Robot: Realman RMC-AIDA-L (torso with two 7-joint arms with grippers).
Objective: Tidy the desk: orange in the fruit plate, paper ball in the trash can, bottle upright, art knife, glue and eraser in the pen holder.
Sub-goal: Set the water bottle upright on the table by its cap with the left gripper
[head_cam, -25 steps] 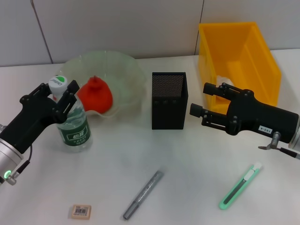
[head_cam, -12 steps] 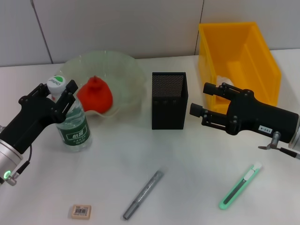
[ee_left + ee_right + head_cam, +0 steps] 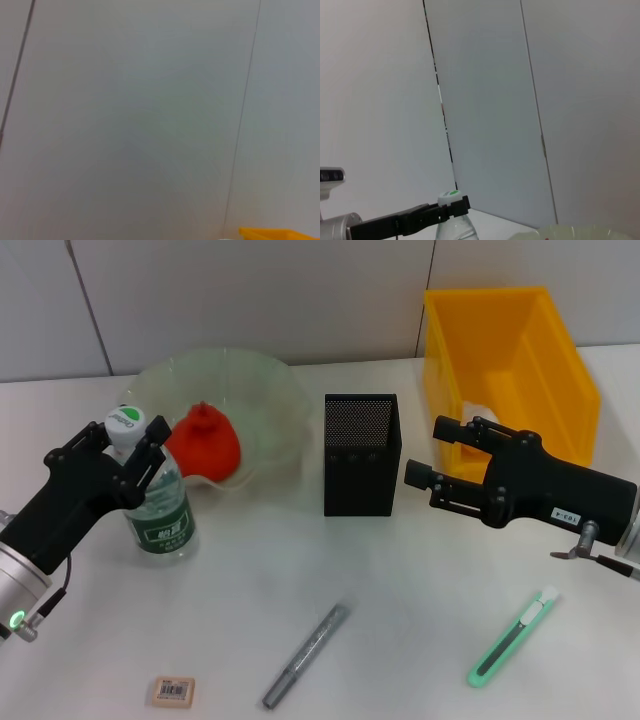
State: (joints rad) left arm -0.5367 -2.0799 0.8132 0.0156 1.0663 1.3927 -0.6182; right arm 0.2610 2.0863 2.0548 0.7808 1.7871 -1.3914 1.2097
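My left gripper (image 3: pixel 128 452) has its two black fingers (image 3: pixel 152 445) on either side of the bottle (image 3: pixel 155 502), flanking its neck just under the white cap; the fingers are closed on the neck. The bottle stands upright on the white table (image 3: pixel 400 580), just in front of the fruit plate (image 3: pixel 265 390). In the right wrist view the same black fingers reach in beside the bottle (image 3: pixel 452 225) cap.

The orange (image 3: pixel 203 443) sits inside the fruit plate, near its front rim.

My right gripper (image 3: pixel 428 457) hangs with its fingers spread wide, holding nothing, between the pen holder (image 3: pixel 362 454) and the trash can (image 3: pixel 510 365), its arm stretching off to the right.

Something white lies low in the trash can, mostly hidden behind the right gripper.

Near the front edge, the eraser (image 3: pixel 173 691) lies to the left, the glue (image 3: pixel 306 656) lies slanted in the middle, and the art knife (image 3: pixel 512 637) lies slanted to the right, all well apart from the pen holder.
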